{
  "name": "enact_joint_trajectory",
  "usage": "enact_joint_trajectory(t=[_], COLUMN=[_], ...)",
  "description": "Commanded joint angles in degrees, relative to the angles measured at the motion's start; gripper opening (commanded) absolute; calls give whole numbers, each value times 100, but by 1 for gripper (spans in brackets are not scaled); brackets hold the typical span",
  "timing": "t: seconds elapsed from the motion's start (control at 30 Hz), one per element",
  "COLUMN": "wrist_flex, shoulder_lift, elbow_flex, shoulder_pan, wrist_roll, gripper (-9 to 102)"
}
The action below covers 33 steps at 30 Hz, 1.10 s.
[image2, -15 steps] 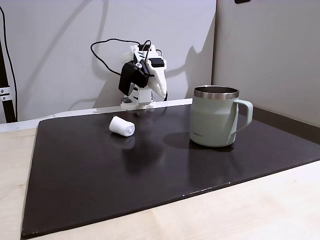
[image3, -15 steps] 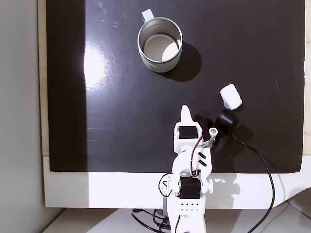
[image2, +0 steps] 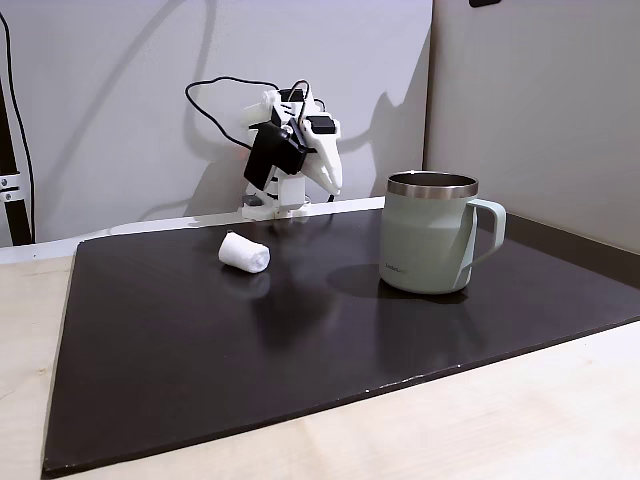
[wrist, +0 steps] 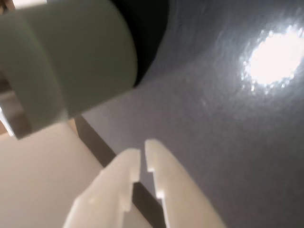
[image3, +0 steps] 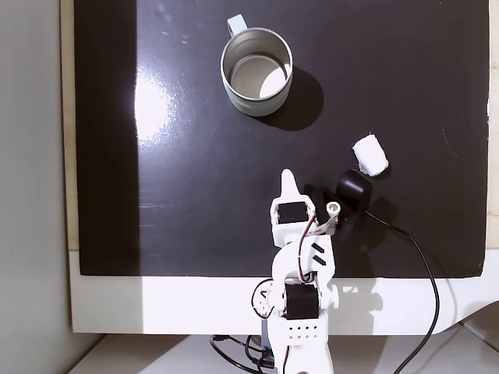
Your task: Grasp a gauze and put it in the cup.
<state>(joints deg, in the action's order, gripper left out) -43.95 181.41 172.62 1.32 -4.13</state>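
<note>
Work surface: I see a dark, slightly glossy mat [image2: 300, 330] lying on a pale wood tabletop [image2: 480, 430]; the wood shows along the near and left edges in a fixed view.
Back edge: a white strip [image3: 156, 304] borders the mat in a fixed view looking down.
Walls: a plain light grey wall [image2: 110, 110] stands behind, with a second grey panel [image2: 540, 110] meeting it at a corner on the right.
Light: I get one bright glare patch on the mat [image3: 152, 105], and soft shadows fall on the wall.
Top corner: a small dark object [image2: 485, 3], possibly a mount; I can't tell.
</note>
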Motion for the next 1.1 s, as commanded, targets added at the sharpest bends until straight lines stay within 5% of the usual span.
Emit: enact_joint_trajectory(t=[0.0,0.57,1.07], wrist_flex=[149,-615,-1002], shoulder_lift=[62,-35,-3226], elbow_flex=[-44,-1178,-3806], shoulder_pan=[0,-1169,-2382], wrist_roll=[-53,800,2188], gripper=[0,0,1])
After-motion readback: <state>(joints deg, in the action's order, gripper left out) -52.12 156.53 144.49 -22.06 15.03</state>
